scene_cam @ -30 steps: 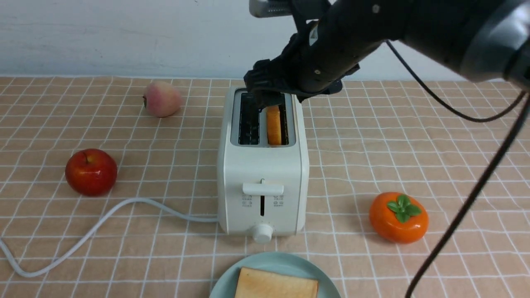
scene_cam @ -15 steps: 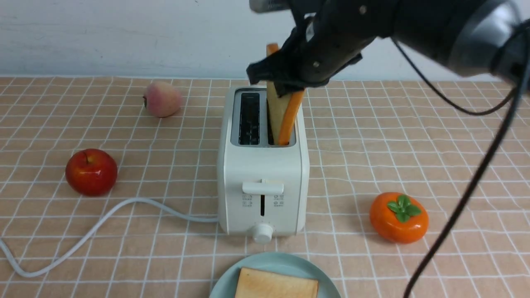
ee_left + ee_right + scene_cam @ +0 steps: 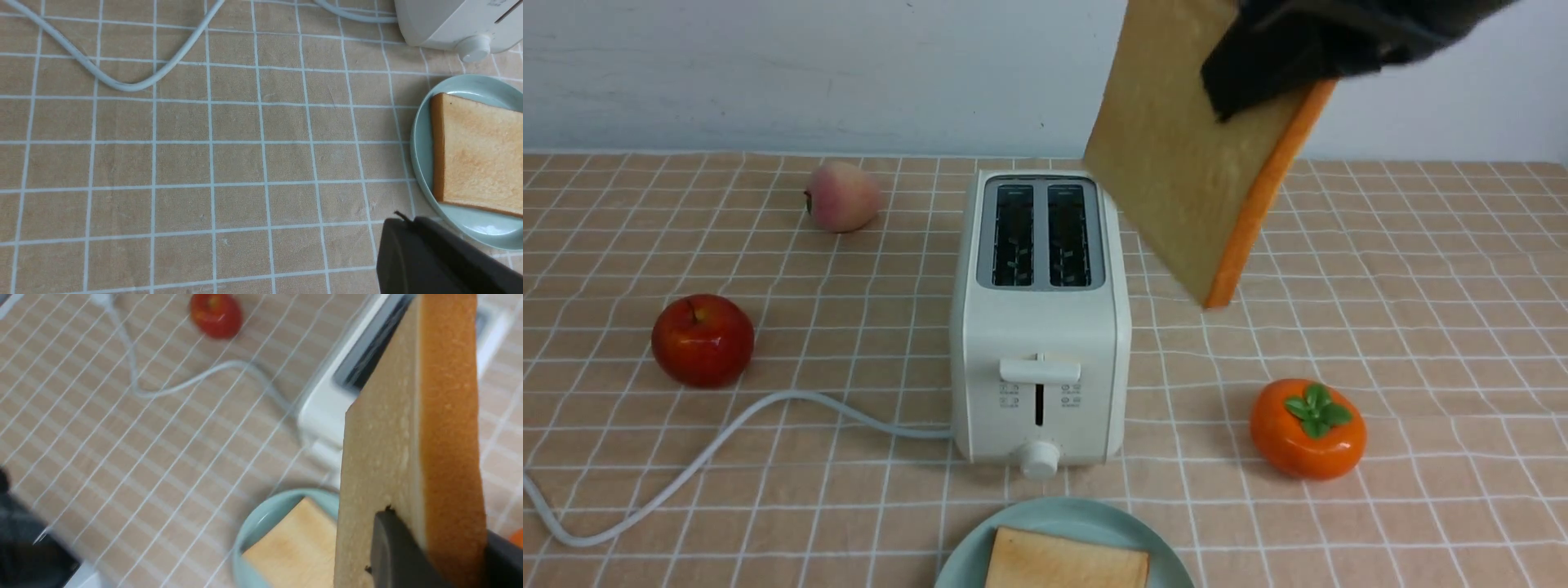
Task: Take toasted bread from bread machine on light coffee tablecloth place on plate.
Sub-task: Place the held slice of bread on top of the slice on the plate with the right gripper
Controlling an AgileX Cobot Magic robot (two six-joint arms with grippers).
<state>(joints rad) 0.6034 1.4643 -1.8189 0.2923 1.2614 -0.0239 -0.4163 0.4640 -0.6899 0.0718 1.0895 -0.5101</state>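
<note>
My right gripper [image 3: 1258, 65] is shut on a toasted bread slice [image 3: 1184, 163] and holds it tilted in the air, above and right of the bread machine [image 3: 1041, 327]. In the right wrist view the gripper [image 3: 445, 547] clamps the slice [image 3: 408, 437] by its faces, orange crust toward the camera. Both toaster slots are empty. A second slice [image 3: 1066, 563] lies on the teal plate [image 3: 1013, 523] in front of the toaster, on the light coffee tablecloth [image 3: 1421, 286]. My left gripper [image 3: 412, 228] is shut and empty, held high above the table, left of the plate.
A red apple [image 3: 703, 339] and a peach [image 3: 843, 194] sit left of the toaster. An orange persimmon [image 3: 1308, 429] sits to its front right. The white cord [image 3: 727, 433] loops across the cloth at the front left. A pale wall closes the back.
My right gripper has pulled the slice fully out of the toaster's right slot and lifted it up and to the right. The slot is now empty.
</note>
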